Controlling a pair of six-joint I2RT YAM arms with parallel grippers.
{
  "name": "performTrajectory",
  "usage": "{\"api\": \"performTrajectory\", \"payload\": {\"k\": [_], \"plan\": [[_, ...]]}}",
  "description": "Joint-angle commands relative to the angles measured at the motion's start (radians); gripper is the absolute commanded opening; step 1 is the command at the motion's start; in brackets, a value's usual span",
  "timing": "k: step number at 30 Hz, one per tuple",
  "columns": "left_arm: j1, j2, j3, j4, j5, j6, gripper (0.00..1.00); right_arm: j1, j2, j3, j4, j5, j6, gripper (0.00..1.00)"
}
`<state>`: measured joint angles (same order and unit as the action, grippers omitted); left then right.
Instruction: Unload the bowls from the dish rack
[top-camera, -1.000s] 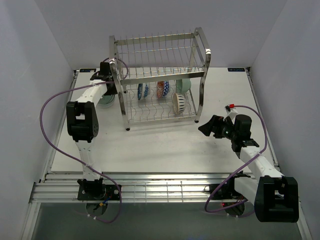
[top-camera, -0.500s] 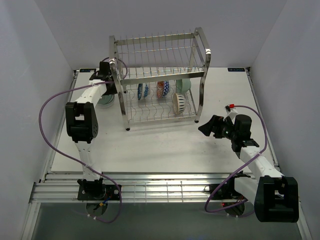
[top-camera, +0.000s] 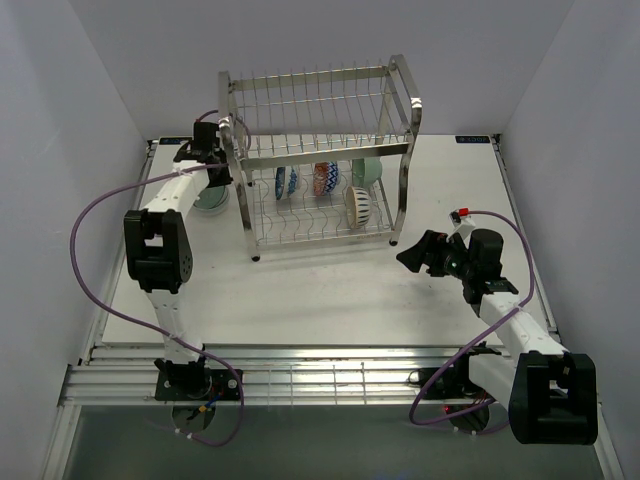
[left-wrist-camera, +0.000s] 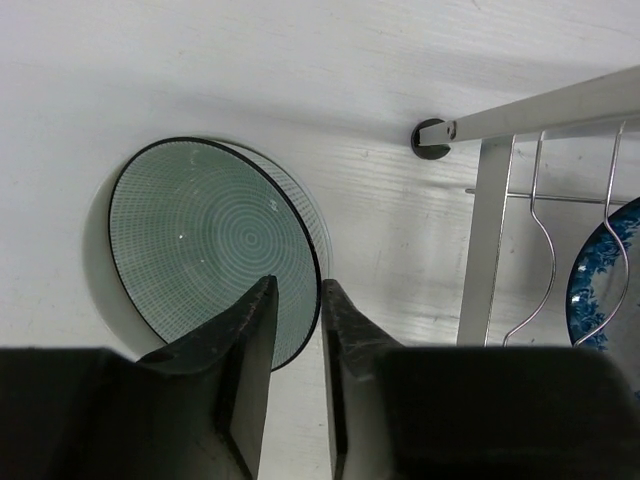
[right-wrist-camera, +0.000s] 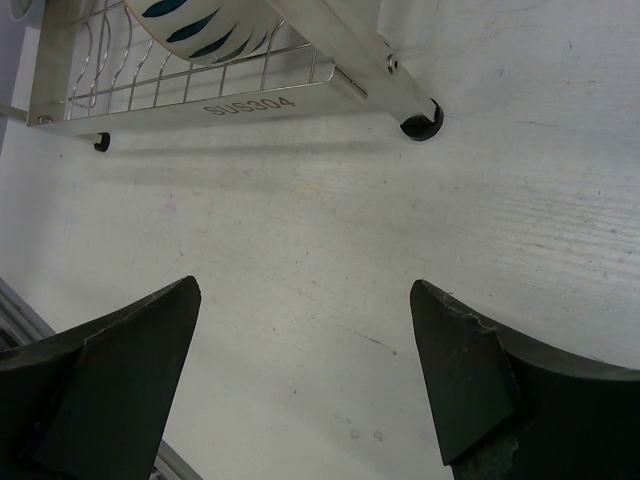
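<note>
Right wrist view: right gripper (right-wrist-camera: 305, 287) spread wide over the matte white table (right-wrist-camera: 300, 220), black wedge fingers empty, near the black foot (right-wrist-camera: 421, 124) of the shiny steel-wire dish rack (top-camera: 325, 152). On its lower tier, bowls stand on edge: a striped bowl (top-camera: 358, 205) in front, then blue-and-white (top-camera: 287, 181), red-and-blue (top-camera: 325, 178) and mint (top-camera: 367, 171). Beyond the rack's left post, left gripper (left-wrist-camera: 300, 335) straddles the dark rim of a green ringed bowl (left-wrist-camera: 215, 245) on the table, fingers close; whether they clamp it, I cannot tell.
</note>
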<state>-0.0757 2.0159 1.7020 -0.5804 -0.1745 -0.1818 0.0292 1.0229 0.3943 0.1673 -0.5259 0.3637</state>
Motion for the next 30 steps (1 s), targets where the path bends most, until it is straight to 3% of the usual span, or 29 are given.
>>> {"api": "performTrajectory", "payload": {"k": [1, 7, 22, 25, 30], "plan": [[-0.007, -0.057, -0.033, 0.033, 0.032, -0.004, 0.33, 0.006, 0.009, 0.003, 0.028, 0.000, -0.008, 0.91], [-0.006, -0.060, -0.065, 0.068, 0.049, -0.010, 0.24, 0.006, 0.008, 0.002, 0.024, 0.003, -0.009, 0.91], [-0.016, -0.071, -0.146, 0.100, 0.006, 0.015, 0.15, 0.006, 0.008, -0.002, 0.026, 0.004, -0.011, 0.91], [-0.018, -0.078, -0.150, 0.103, 0.001, 0.016, 0.18, 0.006, 0.006, -0.002, 0.026, 0.004, -0.011, 0.91], [-0.022, -0.083, -0.134, 0.097, 0.004, 0.027, 0.37, 0.005, 0.006, -0.002, 0.026, 0.006, -0.011, 0.91]]}}
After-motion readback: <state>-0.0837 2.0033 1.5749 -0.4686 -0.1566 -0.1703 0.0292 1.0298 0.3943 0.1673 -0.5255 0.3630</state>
